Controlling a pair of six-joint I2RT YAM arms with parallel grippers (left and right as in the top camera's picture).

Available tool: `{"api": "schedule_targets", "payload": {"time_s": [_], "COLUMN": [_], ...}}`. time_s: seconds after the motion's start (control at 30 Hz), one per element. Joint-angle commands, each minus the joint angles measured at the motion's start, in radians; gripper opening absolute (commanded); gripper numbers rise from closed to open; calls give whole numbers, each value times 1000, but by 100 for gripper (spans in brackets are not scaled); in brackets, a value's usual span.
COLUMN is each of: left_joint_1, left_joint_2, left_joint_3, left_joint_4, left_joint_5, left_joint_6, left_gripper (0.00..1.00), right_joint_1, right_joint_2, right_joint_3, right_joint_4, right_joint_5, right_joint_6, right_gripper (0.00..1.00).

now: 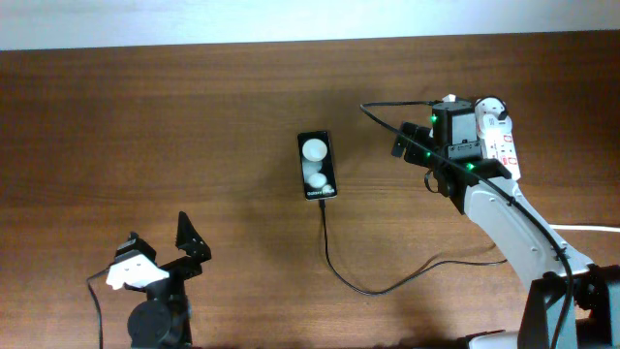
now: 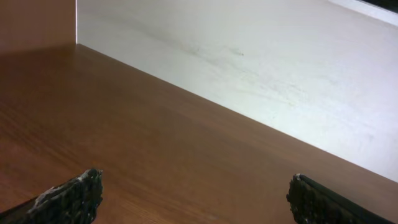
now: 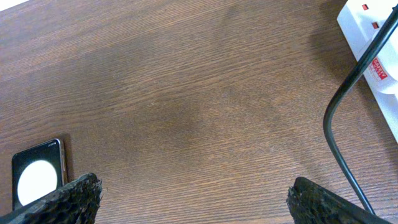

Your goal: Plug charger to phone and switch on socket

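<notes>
The black phone (image 1: 316,166) lies flat mid-table, white patches up; its corner shows in the right wrist view (image 3: 37,180). The thin black charger cable (image 1: 334,267) meets the phone's near end, curves right under the right arm, and loops (image 1: 383,114) toward the white adapter (image 1: 494,110), which sits on the white socket strip (image 1: 509,150). The strip (image 3: 360,28) and cable (image 3: 333,130) show in the right wrist view. My right gripper (image 1: 418,141) (image 3: 196,202) is open and empty over bare table between phone and strip. My left gripper (image 1: 160,242) (image 2: 196,199) is open and empty at the near left.
The brown wooden table (image 1: 194,116) ends at a white surface along the far edge (image 2: 261,68). The strip's thick white cord (image 1: 591,229) runs off to the right. The right arm covers part of the strip.
</notes>
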Motion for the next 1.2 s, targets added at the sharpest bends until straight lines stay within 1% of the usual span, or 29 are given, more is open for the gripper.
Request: {"api": "schedule_targets", "payload": {"time_s": [0.0, 0.07, 0.13, 0.17, 0.33, 0.37, 0.43, 0.47, 0.53, 0.57, 0.6, 0.63, 0.67, 0.73, 0.87, 1.07, 1.1, 1.17], "left_joint_1": [3, 3, 3, 3, 3, 3, 3, 3, 3, 3, 3, 3, 3, 3, 3, 3, 3, 3], "left_joint_2": [-2, 1, 1, 1, 1, 1, 1, 1, 1, 1, 1, 1, 1, 1, 1, 1, 1, 1], "left_joint_3": [-53, -62, -62, -63, -63, -63, -63, -63, -63, -63, -63, -63, -63, -63, -63, -66, -66, -66], "left_joint_4": [8, 38, 65, 65, 64, 61, 40, 31, 25, 26, 25, 24, 25, 26, 63, 66, 66, 66], "left_joint_5": [15, 35, 71, 93, 93, 93, 89, 90, 89, 89, 90, 90, 90, 90, 90, 95, 108, 187], "left_joint_6": [49, 93, 101, 142, 148, 148, 148, 148, 148, 148, 148, 148, 148, 148, 149, 149, 165, 283], "left_gripper": [99, 99, 99, 99, 99, 99, 99, 99, 99, 99, 99, 99, 99, 99, 99, 99, 99, 99], "right_joint_1": [-2, -2, -2, -2, -2, -2, -3, -8, -26, -37, -48, -63, -82, -138, -204, -267, -275, -292], "right_joint_2": [5, 5, 6, 6, 5, 5, 5, 0, -11, -14, -18, -18, -18, -18, -18, -18, -18, -18], "right_joint_3": [2, 2, 2, 2, 2, 2, 3, 8, 37, 54, 74, 105, 142, 247, 369, 406, 406, 406], "right_joint_4": [0, 0, -4, -6, -7, -8, -31, -61, -160, -204, -246, -303, -360, -509, -657, -686, -687, -688], "right_joint_5": [-6, -29, -48, -48, -75, -74, -74, -74, -73, -73, -73, -73, -73, -74, -74, -74, -74, -74], "right_joint_6": [-4, -4, -4, -4, -5, -14, -102, -105, -105, -106, -105, -105, -105, -101, -101, -101, -101, -101], "right_gripper": [99, 99, 99, 99, 99, 99, 98, 90, 70, 57, 41, 32, 21, 5, 4, 4, 4, 4]}}
